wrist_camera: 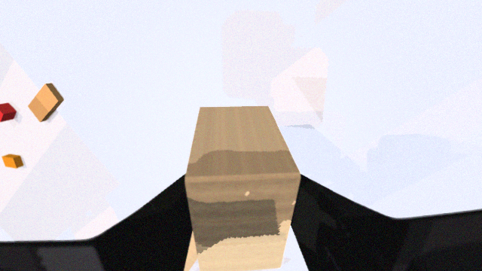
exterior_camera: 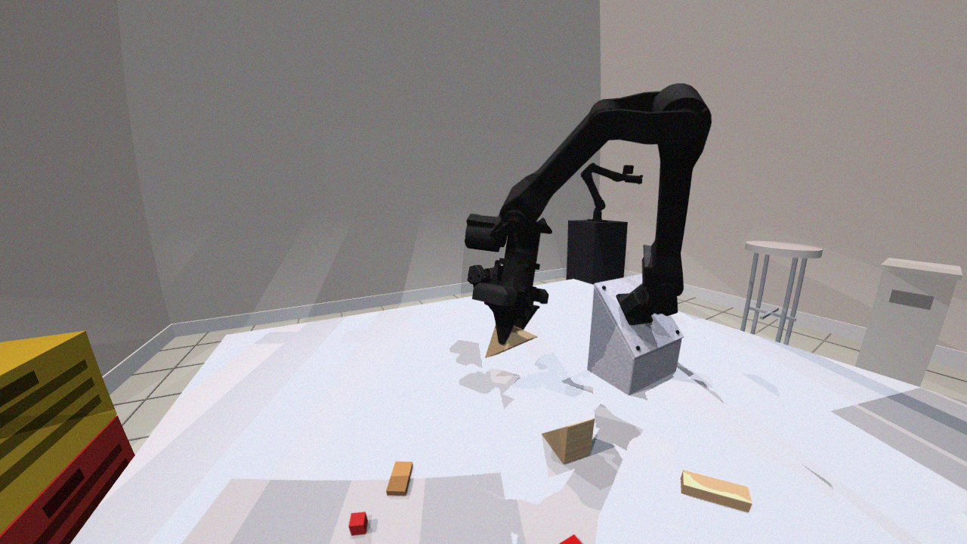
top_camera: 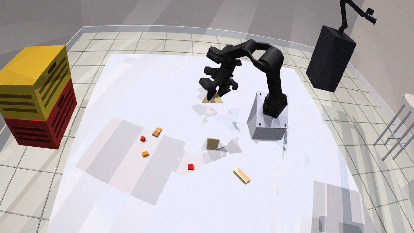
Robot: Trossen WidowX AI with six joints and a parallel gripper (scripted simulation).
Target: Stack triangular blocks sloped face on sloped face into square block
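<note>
My gripper (top_camera: 214, 97) (exterior_camera: 511, 335) (wrist_camera: 238, 176) is shut on one tan triangular block (top_camera: 216, 100) (exterior_camera: 519, 340) (wrist_camera: 241, 143), its fingers on the two triangular ends. The held block hangs above the table, toward the back, left of the arm's base in the top and exterior views. The other triangular block (top_camera: 212, 144) (exterior_camera: 578, 440) stands on the table nearer the cameras, apart from the held one. Its upright face is turned toward the top and exterior views and its slope faces away, mostly hidden. A tan sliver beside the left finger in the wrist view is too covered to identify.
A flat tan block (top_camera: 157, 131) (exterior_camera: 400, 477) (wrist_camera: 46, 102), red cubes (top_camera: 142, 138) (top_camera: 190, 167) and an orange block (top_camera: 145, 154) (wrist_camera: 13, 161) lie left of the standing block. A long tan block (top_camera: 241, 175) (exterior_camera: 715, 490) lies to its right. The arm's grey base (top_camera: 267, 133) (exterior_camera: 631, 358) stands behind right.
</note>
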